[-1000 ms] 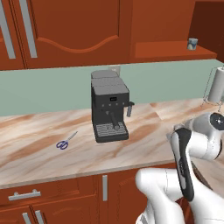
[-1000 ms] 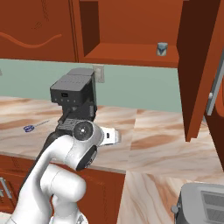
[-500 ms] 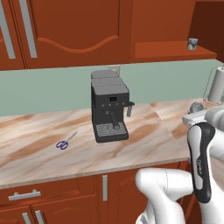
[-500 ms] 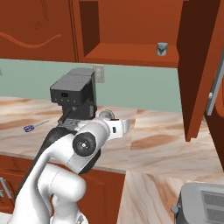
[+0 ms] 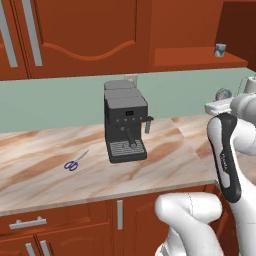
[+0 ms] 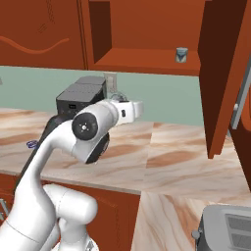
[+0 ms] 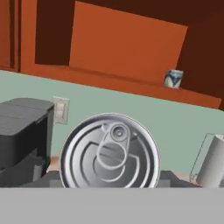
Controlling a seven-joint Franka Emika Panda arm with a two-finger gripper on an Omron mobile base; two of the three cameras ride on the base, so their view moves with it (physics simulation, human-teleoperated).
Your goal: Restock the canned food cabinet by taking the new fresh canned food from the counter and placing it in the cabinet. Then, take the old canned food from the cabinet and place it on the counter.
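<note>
Flat silver tin [image 7: 109, 151] held close before the hand camera, pull-tab lid facing it, evidently clamped between the jaws and lifted clear of the counter [image 6: 176, 157]. Gripper [image 6: 117, 98] carried level, forearm roughly horizontal, to the right of the coffee machine [image 5: 125, 127]. Beyond, bluish can [image 6: 182, 55] upright on the cabinet [image 6: 147, 61] shelf. First placement pending; swap of the old can not begun.
</note>
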